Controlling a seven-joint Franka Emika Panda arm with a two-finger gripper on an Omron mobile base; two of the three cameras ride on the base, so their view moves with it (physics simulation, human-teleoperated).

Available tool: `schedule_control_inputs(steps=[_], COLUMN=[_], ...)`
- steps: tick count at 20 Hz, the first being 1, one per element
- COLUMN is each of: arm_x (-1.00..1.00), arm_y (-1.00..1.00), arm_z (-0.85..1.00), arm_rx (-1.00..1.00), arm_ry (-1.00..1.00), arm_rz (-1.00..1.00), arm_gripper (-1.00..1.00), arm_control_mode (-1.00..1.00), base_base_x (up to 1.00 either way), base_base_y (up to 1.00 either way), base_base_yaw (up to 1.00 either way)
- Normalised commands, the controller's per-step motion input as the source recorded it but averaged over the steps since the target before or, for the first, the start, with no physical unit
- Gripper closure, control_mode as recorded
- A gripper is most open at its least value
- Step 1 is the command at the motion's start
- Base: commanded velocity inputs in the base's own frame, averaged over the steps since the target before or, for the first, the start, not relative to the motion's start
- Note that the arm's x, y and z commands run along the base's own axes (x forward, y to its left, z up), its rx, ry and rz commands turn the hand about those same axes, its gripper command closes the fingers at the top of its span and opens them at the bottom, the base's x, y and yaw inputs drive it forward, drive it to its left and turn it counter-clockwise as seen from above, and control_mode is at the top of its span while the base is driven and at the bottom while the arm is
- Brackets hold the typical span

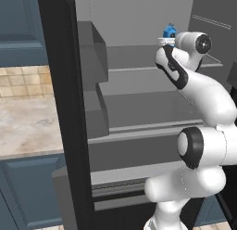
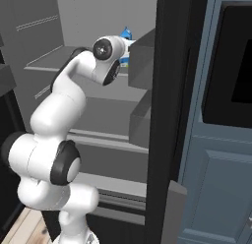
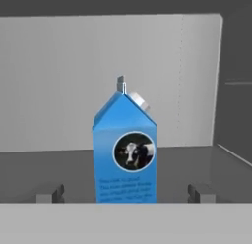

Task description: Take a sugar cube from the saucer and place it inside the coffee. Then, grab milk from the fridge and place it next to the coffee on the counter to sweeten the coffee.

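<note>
Fridge [image 1: 139, 85] wide open, dark matte frame, smooth grey inside, flat grey shelves stacked up the middle, at least three countable from the left base view, plus boxy grey bins down the door side. Counter [image 1: 28, 127] off to the left there, beige marbled stone over dark blue cabinets, tan tile behind it, cut off by the frame edge and the fridge's dark post. More blue cabinet panels to the right of the fridge in the right base view. White glossy arm, dark joints, reaching up to an upper shelf. One milk [image 3: 125, 154] carton standing upright on that shelf near the front edge: blue, gable top, round cow picture on the front, tiny print below too blurry to read, base cut off at the bottom of the hand view. From the left base camera just its blue peak poking over the wrist, from the right one its lower end below the gripper too. Claw [image 3: 125, 194] spread wide, two small dark tips, one each side of the carton, not touching it.
</note>
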Motion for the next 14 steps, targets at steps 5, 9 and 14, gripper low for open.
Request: schedule_control_inputs(steps=[5, 9, 14], arm_x=[0.32, 0.29, 0.14], arm_y=[0.0, 0.0, 0.03], arm_z=[0.0, -0.08, -0.16], arm_rx=[0.0, 0.0, 0.0], arm_ry=[0.03, 0.06, 0.06], arm_rz=[0.01, 0.01, 0.02], arm_gripper=[-1.0, -1.0, -1.0], arm_control_mode=[-1.0, -1.0, -1.0], base_base_x=[0.0, 0.0, 0.0], base_base_y=[0.0, 0.0, 0.0], base_base_yaw=[0.0, 0.0, 0.0])
